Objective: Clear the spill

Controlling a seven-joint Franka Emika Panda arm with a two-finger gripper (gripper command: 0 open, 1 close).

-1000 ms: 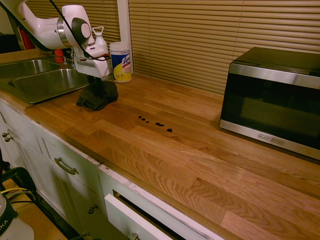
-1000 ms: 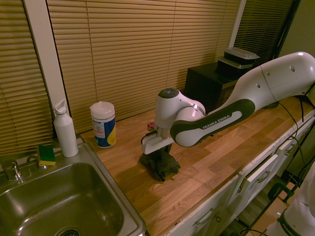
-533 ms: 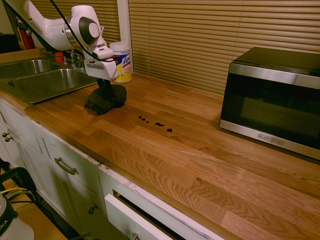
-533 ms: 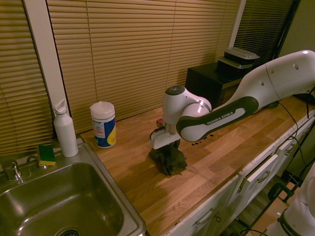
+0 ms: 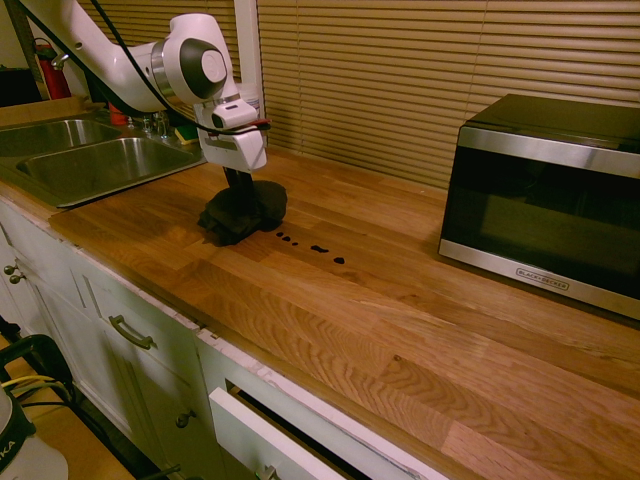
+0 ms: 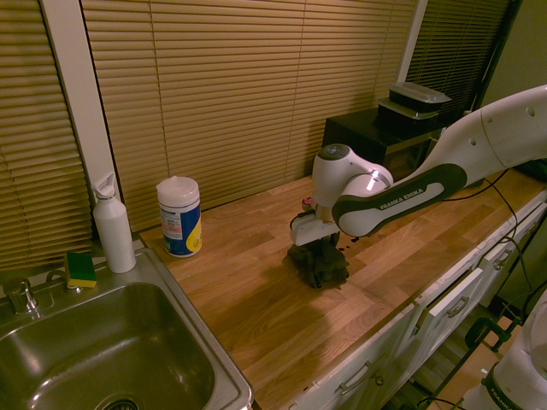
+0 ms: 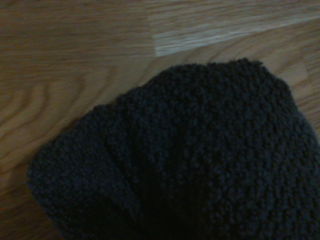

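Observation:
The spill [image 5: 312,247] is a short row of tiny dark blobs on the wooden counter [image 5: 400,320]. A dark lumpy cloth [image 5: 243,211] rests on the counter just left of the row, its edge almost touching the nearest blob. My gripper [image 5: 238,182] points straight down into the cloth's top and is shut on it. The second exterior view shows the cloth [image 6: 319,265] under the gripper [image 6: 318,248], and the arm hides most of the spill there. The cloth's knitted surface [image 7: 200,160] fills much of the wrist view.
A microwave [image 5: 545,195] stands at the back right of the counter. A steel sink [image 5: 90,165] lies at the left. A wipes canister [image 6: 179,215], a white bottle [image 6: 114,225] and a sponge [image 6: 81,268] stand behind the sink. Blinds [image 5: 400,70] cover the back wall.
The gripper has closed on the cloth and dragged it along the counter from near the sink toward the spill, stopping just beside the first blob.

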